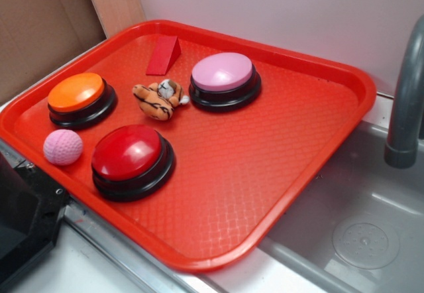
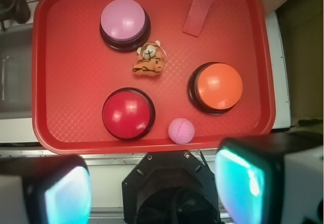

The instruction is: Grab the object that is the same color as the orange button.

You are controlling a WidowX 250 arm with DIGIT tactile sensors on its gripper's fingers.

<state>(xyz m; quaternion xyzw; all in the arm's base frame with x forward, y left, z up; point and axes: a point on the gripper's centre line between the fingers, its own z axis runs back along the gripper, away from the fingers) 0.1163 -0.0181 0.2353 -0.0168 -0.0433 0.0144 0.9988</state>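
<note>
The object, a small orange plush tiger (image 1: 159, 99) with black stripes and a pale face, lies on the red tray (image 1: 278, 174) between the pink button and the orange button (image 1: 78, 95). In the wrist view the tiger (image 2: 150, 61) sits mid-tray, with the orange button (image 2: 217, 86) to its right. My gripper (image 2: 154, 186) hangs high above the tray's near edge, over the robot's black base. It is open, its fingers (image 2: 66, 193) wide apart with nothing between them. It does not show in the exterior view.
On the tray there are also a pink button (image 1: 224, 77), a red button (image 1: 131, 157), a pink dimpled ball (image 1: 63, 147) and a red wedge block (image 1: 164, 56). A grey sink (image 1: 358, 227) with a faucet (image 1: 405, 101) lies to the right. The robot's black base (image 1: 23, 220) is at the lower left.
</note>
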